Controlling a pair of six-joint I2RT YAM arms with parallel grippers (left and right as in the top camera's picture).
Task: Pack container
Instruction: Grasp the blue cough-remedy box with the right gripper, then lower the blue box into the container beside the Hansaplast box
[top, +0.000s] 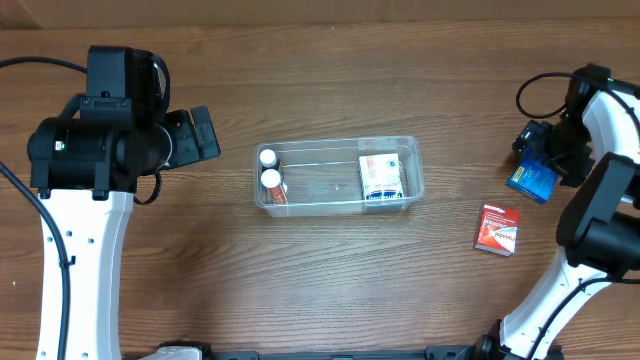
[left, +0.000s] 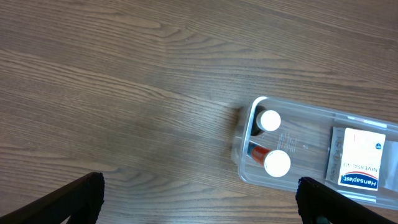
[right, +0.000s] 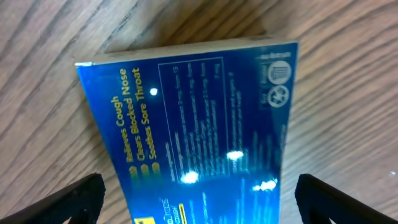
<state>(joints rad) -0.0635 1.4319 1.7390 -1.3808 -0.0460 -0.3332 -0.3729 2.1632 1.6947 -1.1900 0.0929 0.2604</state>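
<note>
jaws of the right gripper (right: 199, 199) stand wide open, one finger to each side of a blue cough-remedy box (right: 199, 118) lying flat on the desk (top: 300, 290). nothing is clamped, and whether the fingers touch the box cannot be told. jaws of the left gripper (left: 199, 199) are likewise spread wide and hold nothing, hanging over bare wood near the left end of the container (top: 322, 182). the container sits at mid-desk between the two arms, its long axis running left to right. inside it, two white-capped bottles (top: 270, 179) occupy the left end and a white-and-blue plaster box (top: 381, 178) the right end; the middle is free. a red box (top: 497, 228) lies on the desk near the blue one, outside the container. handling, as judged: the tub is clear thin plastic, likely light even with its load, with walls that flex and a smooth surface that may slip. it could slide if an incoming item nudges it. if it must be moved, the best purchase is probably a pinch over the thin rim at the middle of a long wall, one finger inside and one outside.
</note>
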